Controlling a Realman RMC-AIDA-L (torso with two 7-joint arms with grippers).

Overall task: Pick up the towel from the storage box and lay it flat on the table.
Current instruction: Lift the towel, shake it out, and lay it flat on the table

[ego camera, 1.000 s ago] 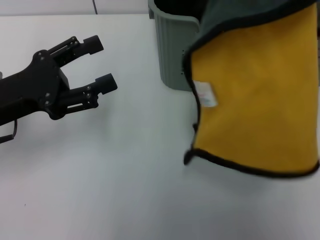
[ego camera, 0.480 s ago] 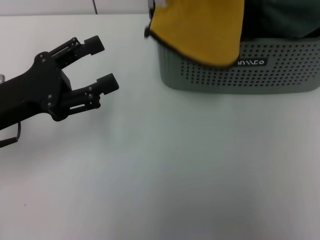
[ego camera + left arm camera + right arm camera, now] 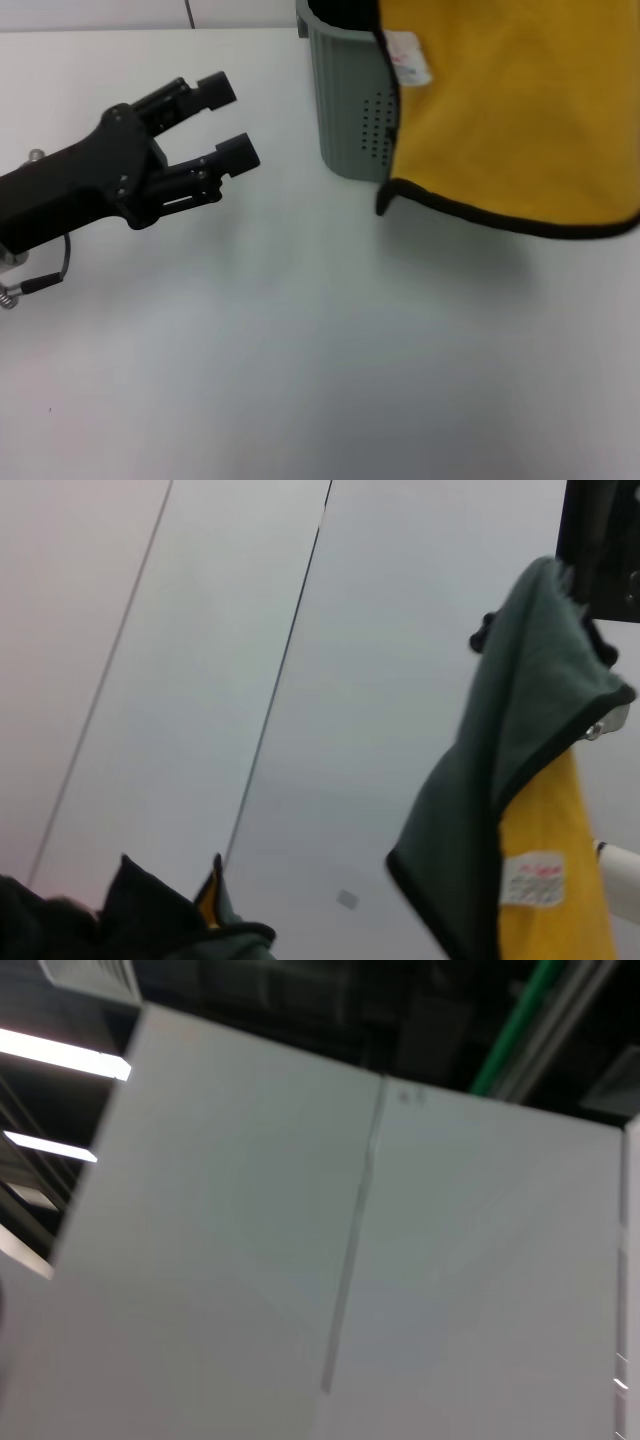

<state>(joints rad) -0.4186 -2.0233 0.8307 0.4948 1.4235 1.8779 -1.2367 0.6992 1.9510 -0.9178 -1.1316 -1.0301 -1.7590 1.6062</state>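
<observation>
The mustard-yellow towel [image 3: 510,110] with black trim and a white label hangs in the air at the upper right, in front of the grey-green storage box [image 3: 345,110]. Only the box's left end shows. In the left wrist view the towel [image 3: 545,900] hangs from a black part at the top, my right gripper [image 3: 598,560], with a grey-teal cloth face [image 3: 500,760] draped over it. My left gripper [image 3: 232,120] is open and empty over the white table [image 3: 300,350], left of the box. The right gripper is out of the head view.
Dark cloth with a yellow sliver [image 3: 150,920] shows at the near edge of the left wrist view. The right wrist view shows only wall panels and ceiling. The towel's lower edge hangs just above the tabletop in front of the box.
The towel swung up and back, baring the box front, then came down again over the box, higher than before. My left gripper moved a little toward the box.
</observation>
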